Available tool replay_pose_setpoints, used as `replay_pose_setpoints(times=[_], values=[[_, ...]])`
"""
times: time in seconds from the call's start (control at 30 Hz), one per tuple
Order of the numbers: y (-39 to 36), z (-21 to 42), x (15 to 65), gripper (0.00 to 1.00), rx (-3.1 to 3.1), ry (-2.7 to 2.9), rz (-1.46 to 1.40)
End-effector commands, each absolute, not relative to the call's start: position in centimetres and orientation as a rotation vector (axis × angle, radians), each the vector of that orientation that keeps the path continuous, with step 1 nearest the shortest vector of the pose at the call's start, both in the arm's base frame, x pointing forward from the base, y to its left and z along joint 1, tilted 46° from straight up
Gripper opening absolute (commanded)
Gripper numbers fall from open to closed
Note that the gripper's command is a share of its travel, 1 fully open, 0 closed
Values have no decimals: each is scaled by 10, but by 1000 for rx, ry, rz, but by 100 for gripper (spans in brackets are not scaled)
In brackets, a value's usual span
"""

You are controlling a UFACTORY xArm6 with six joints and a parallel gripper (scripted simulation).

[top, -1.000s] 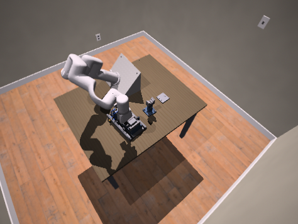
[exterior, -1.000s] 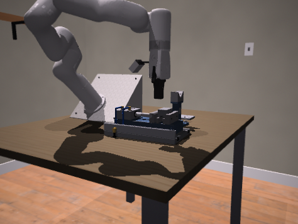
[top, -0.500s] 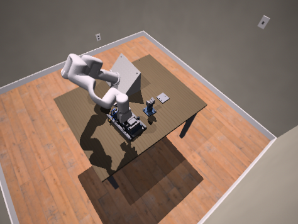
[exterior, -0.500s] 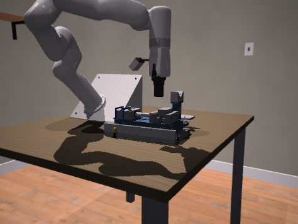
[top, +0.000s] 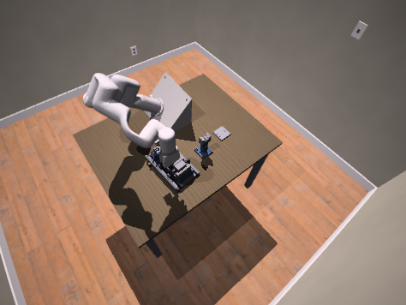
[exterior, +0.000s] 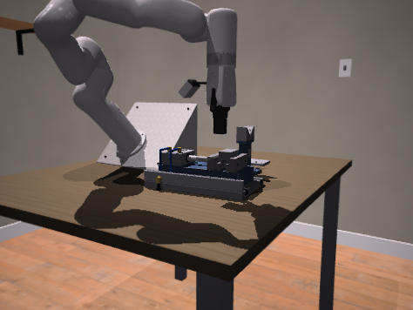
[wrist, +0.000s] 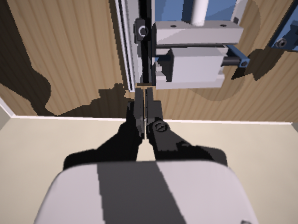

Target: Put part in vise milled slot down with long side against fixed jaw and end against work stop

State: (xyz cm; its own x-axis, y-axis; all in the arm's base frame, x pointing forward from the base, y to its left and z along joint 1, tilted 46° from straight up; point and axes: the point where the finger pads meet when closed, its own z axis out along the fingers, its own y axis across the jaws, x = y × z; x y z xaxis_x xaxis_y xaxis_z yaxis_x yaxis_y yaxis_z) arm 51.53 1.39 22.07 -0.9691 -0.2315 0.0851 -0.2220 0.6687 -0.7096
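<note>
From the top view, the white arm [top: 128, 111] is reaching over the vise [top: 173, 167] near the middle of the brown table [top: 240, 124], with the V-block [top: 205, 146] standing just to its right and the infeed plate [top: 222, 133] lying bare farther right. In the exterior view, the gripper [exterior: 220, 124] is hanging above the vise [exterior: 205, 174], apart from it, pointing straight down. The V-block [exterior: 245, 137] is rising behind the vise. In the wrist view, the gripper [wrist: 144, 107] is showing its dark fingers pressed together with nothing between them, while the part [wrist: 192, 67], a grey block, is lying in the vise against a grey jaw [wrist: 197, 34], far of the fingertips.
</note>
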Motion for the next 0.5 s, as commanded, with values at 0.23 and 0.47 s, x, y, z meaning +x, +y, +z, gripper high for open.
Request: replay_pose_setpoints(times=[0.23, 0.47], values=[[15, 222, 516, 0, -389, 2856, -1210], [15, 222, 516, 0, -389, 2856, -1210]])
